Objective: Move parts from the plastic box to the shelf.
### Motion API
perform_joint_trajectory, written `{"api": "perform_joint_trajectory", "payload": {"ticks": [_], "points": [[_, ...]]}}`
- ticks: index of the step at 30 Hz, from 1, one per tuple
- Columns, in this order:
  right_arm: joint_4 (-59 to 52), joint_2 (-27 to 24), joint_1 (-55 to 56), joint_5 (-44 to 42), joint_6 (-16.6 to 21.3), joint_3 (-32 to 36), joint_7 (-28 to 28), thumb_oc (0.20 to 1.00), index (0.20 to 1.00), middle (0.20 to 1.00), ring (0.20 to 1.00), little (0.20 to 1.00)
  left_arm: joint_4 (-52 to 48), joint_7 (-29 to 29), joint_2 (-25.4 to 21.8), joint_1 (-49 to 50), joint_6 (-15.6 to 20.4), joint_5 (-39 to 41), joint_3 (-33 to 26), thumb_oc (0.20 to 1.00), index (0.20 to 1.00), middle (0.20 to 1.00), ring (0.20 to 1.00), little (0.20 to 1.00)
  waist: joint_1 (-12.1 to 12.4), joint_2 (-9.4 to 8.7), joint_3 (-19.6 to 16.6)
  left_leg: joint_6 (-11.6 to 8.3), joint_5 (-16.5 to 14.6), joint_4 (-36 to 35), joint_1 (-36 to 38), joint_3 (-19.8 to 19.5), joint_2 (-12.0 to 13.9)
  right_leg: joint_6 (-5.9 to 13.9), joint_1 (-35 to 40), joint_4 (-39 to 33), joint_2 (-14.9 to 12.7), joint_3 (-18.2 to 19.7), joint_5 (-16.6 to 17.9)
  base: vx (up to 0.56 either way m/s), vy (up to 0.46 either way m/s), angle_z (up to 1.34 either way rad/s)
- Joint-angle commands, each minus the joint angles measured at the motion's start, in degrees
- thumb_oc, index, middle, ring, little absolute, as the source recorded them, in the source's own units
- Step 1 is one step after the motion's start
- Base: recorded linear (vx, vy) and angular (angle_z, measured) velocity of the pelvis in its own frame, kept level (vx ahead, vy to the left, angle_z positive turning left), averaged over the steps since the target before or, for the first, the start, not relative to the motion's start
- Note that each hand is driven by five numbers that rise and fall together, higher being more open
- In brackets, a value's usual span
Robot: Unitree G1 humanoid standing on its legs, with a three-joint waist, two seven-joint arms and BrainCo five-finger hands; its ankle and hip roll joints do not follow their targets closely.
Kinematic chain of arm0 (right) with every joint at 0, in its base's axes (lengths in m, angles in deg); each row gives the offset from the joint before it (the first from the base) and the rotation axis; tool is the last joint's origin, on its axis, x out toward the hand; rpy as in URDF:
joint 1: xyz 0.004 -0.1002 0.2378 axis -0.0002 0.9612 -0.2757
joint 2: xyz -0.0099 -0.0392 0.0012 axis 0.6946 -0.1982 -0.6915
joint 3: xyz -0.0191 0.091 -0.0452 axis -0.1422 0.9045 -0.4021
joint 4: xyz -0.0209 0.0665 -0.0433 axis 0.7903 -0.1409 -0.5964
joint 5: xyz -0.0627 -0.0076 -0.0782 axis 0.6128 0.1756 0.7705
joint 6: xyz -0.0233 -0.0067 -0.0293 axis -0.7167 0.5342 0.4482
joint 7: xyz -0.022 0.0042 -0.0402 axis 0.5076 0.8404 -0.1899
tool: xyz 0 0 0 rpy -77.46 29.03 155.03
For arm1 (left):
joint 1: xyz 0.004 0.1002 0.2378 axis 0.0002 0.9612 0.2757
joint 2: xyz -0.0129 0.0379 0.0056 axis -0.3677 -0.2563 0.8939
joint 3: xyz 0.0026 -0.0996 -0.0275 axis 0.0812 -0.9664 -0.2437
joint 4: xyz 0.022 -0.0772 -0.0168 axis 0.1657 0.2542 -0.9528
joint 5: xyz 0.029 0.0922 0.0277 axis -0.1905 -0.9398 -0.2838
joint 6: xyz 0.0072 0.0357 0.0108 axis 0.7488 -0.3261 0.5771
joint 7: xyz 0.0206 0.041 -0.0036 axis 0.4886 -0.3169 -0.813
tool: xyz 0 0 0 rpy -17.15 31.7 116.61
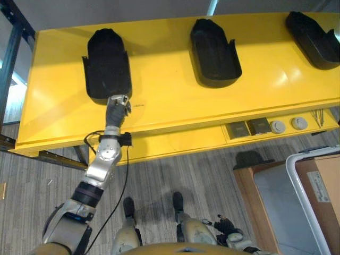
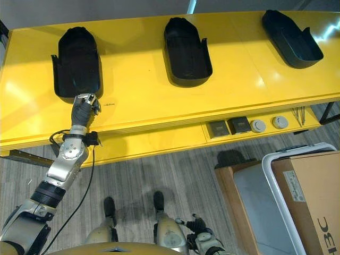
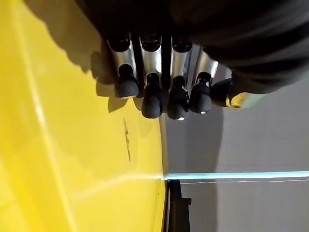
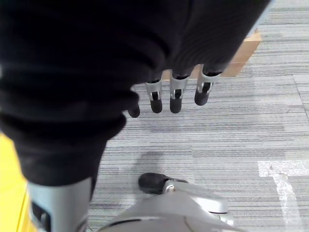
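**Entry: left hand at the part being placed, right hand idle**

Left eye view: yellow shelf (image 1: 175,101) carries three black parts. My left hand (image 1: 117,109) reaches the near end of the leftmost part (image 1: 107,64); the middle part (image 1: 214,53) and the right part (image 1: 313,40) sit well apart. The plastic box (image 1: 313,196) stands on the floor at my right.

Right eye view: same layout.

Left wrist view: my fingers (image 3: 152,96) are straight, side by side, holding the near end of the black part.

Right wrist view: my right hand (image 4: 174,92) hangs over the floor, fingers loosely straight, empty.

Judgement: placing looks nearly done. The next move calls for letting go, pulling back and turning to the box.
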Motion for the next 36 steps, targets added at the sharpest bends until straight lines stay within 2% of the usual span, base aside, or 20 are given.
{"api": "perform_joint_trajectory", "payload": {"ticks": [1, 6, 11, 13, 19, 24, 25, 26, 27, 32, 36], "points": [[-0.31, 2.17, 0.26, -1.98, 0.51, -3.00, -0.54, 1.000, 1.000, 1.000, 1.000, 1.000, 2.47, -1.91, -2.30, -4.32, 2.88, -2.12, -2.70, 0.200, 0.200, 0.200, 0.200, 0.200, -0.11, -3.47, 0.37, 0.09, -6.86, -0.43, 2.87, -0.81, 0.03, 1.01, -0.76, 0.13, -0.15, -1.20, -5.14, 0.00, 0.000, 0.00], [-0.04, 2.13, 0.32, -2.23, 0.60, -2.53, -0.41, 1.000, 1.000, 1.000, 1.000, 1.000, 1.54, -1.50, -2.10, -3.88, 2.92, -2.46, -2.65, 0.200, 0.200, 0.200, 0.200, 0.200, 0.03, -3.32, 0.33, 0.06, -6.80, -0.43, 3.19, -0.77, 0.12, 0.85, -0.41, 0.13, -0.07, -1.42, -5.31, 0.00, 0.000, 0.00], [0.71, 2.16, 0.37, -2.54, 0.53, -1.37, -0.56, 1.000, 1.000, 1.000, 1.000, 1.000, -5.16, 2.32, -2.54, 4.06, 3.48, -4.63, -1.81, 0.200, 0.200, 0.200, 0.200, 0.200, 1.37, -2.81, 0.75, 0.14, -7.27, -0.43, 5.61, -0.83, 0.03, 0.62, 2.27, 0.13, -0.24, -1.92, -6.12, 0.00, 0.000, 0.00], [1.02, 2.24, 0.34, -2.65, 0.49, -0.29, -0.55, 1.000, 1.000, 1.000, 1.000, 1.000, -9.29, 3.70, -3.10, 10.87, 4.34, -5.24, -2.72, 0.200, 0.200, 0.200, 0.200, 0.200, 2.49, -2.32, 0.65, 0.18, -7.78, -0.43, 8.16, -0.83, -0.01, 0.59, 5.05, 0.13, -0.64, -2.34, -6.75, 0.00, 0.000, 0.00], [2.48, 1.57, -0.83, -2.22, 0.18, 1.38, -0.45, 1.000, 1.000, 1.000, 1.000, 1.000, -13.16, 4.44, -3.81, 21.45, 5.64, -4.55, -5.64, 0.200, 0.200, 0.200, 0.200, 0.200, 4.93, -1.30, -0.70, 0.62, -8.97, -0.43, 13.32, -1.95, -0.92, 0.70, 10.95, 0.13, -1.65, -3.75, -7.94, 0.01, 0.011, 0.13], [4.79, 0.59, -1.69, -1.84, -0.35, 3.21, 0.34, 1.000, 1.000, 1.000, 1.000, 1.000, -9.70, 2.82, -4.11, 28.20, 5.20, -9.21, -5.70, 0.200, 0.200, 0.200, 0.200, 0.200, 7.85, -0.53, -2.65, 1.37, -9.96, -0.05, 17.10, -4.82, -2.28, 0.58, 16.36, 0.41, -2.75, -5.76, -9.27, 0.03, 0.027, 0.30], [5.65, 0.31, -1.95, -2.31, -0.41, 4.24, 0.81, 1.000, 1.000, 1.000, 1.000, 1.000, -4.93, 2.93, -4.44, 29.99, 4.27, -12.84, -3.46, 0.473, 0.473, 0.473, 0.473, 0.473, 8.72, -0.27, -3.30, 1.65, -10.29, -0.01, 18.33, -6.25, -2.70, 0.55, 18.50, 0.62, -3.32, -6.92, -9.79, 0.04, 0.041, 0.52], [5.67, 0.29, -1.91, -2.31, -0.38, 4.30, 0.81, 1.000, 1.000, 1.000, 1.000, 1.000, -4.76, 2.83, -4.38, 29.91, 4.38, -12.94, -3.31, 0.686, 0.686, 0.686, 0.686, 0.686, 8.68, -0.26, -3.22, 1.66, -10.30, -0.02, 18.45, -6.38, -2.73, 0.57, 18.69, 0.58, -3.35, -7.05, -9.84, 0.04, 0.047, 0.54], [5.84, 0.08, -2.02, -2.58, -0.29, 4.75, 0.98, 1.000, 1.000, 1.000, 1.000, 1.000, -1.41, 3.41, -4.44, 30.51, 3.88, -14.39, -1.62, 1.000, 1.000, 1.000, 1.000, 1.000, 8.99, -0.15, -3.47, 1.79, -10.44, -0.07, 18.86, -6.98, -3.01, 0.59, 19.44, 0.71, -3.54, -7.65, -10.02, 0.02, 0.038, 0.37], [6.04, 0.41, -2.61, -2.61, -0.47, 5.09, 0.69, 1.000, 1.000, 1.000, 1.000, 1.000, 10.65, 5.58, -1.46, 34.24, 1.15, -12.33, -2.03, 1.000, 1.000, 1.000, 1.000, 1.000, 10.39, -0.11, -4.48, 2.24, -10.41, -0.22, 19.25, -9.13, -3.66, 0.66, 20.86, 0.98, -4.26, -9.92, -10.07, -0.01, 0.057, 0.30], [7.42, 1.32, -2.44, -4.36, -0.87, 4.98, -1.67, 1.000, 1.000, 1.000, 1.000, 1.000, 26.56, 6.48, 1.12, 34.52, -0.79, -11.87, -3.67, 1.000, 1.000, 1.000, 1.000, 1.000, 11.59, -0.79, -5.01, 2.59, -10.49, -0.20, 19.36, -9.55, -4.21, 0.92, 21.27, 0.98, -4.60, -10.42, -9.95, -0.02, 0.043, 0.09]]}}
